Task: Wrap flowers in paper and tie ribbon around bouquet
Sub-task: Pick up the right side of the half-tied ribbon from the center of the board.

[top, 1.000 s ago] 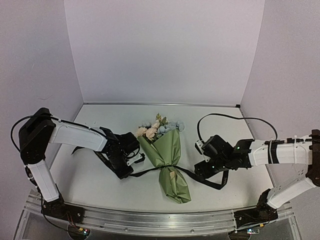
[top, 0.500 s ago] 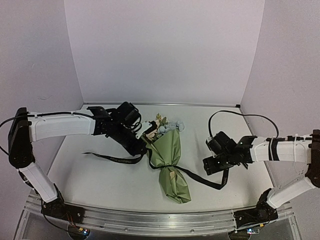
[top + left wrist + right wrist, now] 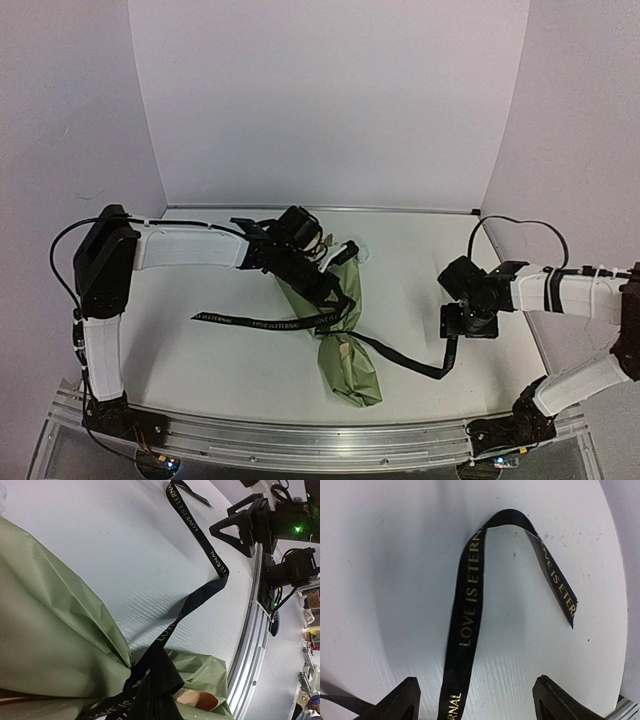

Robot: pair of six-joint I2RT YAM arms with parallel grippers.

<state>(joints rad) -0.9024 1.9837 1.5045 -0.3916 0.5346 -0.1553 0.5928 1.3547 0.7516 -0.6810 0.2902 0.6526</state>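
Observation:
The bouquet lies mid-table, a cone of olive-green paper with its narrow end toward the arms. Only a pale bit of the flowers shows past my left arm. The black ribbon with gold lettering crosses the cone's pinched neck. One tail lies out to the left and the other runs right to a bend. My left gripper sits at that neck, shut on the ribbon. My right gripper hovers open over the right tail. That ribbon passes untouched between its fingertips.
A metal rail runs along the table's near edge. White walls close the back and both sides. A black cable loops above my right arm. My right gripper also shows at the top of the left wrist view.
My left gripper swung from left of the bouquet up and across to its neck, dragging the ribbon's left tail rightward. My right gripper drew back to the right, staying open.

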